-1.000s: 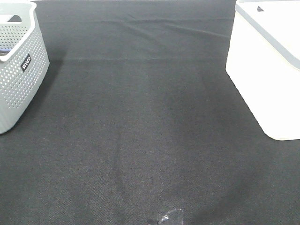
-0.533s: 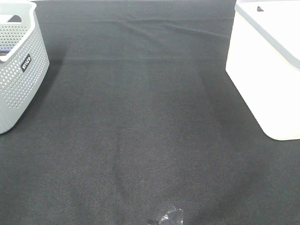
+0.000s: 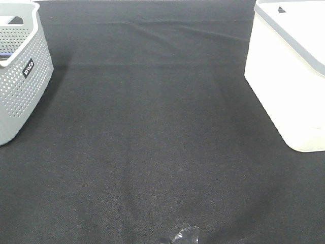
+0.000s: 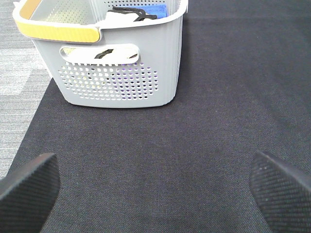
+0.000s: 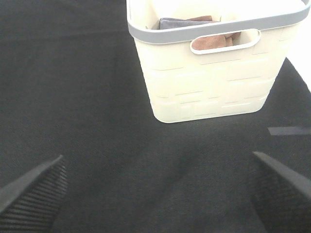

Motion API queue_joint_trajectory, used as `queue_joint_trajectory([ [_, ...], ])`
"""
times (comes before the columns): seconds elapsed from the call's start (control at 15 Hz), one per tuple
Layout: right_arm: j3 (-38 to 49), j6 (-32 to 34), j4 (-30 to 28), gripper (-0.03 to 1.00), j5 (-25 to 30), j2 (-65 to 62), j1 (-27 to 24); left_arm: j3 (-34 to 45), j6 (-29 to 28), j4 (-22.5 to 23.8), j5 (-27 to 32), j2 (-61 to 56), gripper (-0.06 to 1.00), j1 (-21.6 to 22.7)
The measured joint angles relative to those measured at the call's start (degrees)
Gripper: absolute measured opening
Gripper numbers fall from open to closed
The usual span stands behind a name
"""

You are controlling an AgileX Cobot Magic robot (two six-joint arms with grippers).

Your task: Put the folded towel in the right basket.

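Observation:
The right basket [image 3: 289,76] is cream-white with a grey rim and stands at the table's right edge. In the right wrist view it [image 5: 214,82] holds a folded grey-purple towel [image 5: 177,22] and a reddish-brown towel [image 5: 216,40]. My right gripper [image 5: 155,194] is open and empty, low over the black cloth a short way in front of this basket. My left gripper [image 4: 155,189] is open and empty, facing the grey perforated left basket [image 4: 121,68]. Neither gripper shows in the exterior high view.
The left basket [image 3: 20,66] stands at the table's left edge. It holds a blue cloth [image 4: 153,9], black items and something white. A black cloth [image 3: 152,127] covers the table. A small shiny scrap [image 3: 180,236] lies at the front edge.

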Motion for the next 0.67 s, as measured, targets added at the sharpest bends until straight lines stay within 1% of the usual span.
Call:
queue_joint_trajectory([
  [0.2,2.69,-2.92,0.63,0.95,-0.4,0.0,0.0,0.0,0.0,0.0,0.0,0.0,0.99,0.0],
  [0.67,2.69,-3.55,1.38,0.94,-0.4,0.0,-0.34,0.0,0.0,0.0,0.0,0.0,0.99,0.0],
])
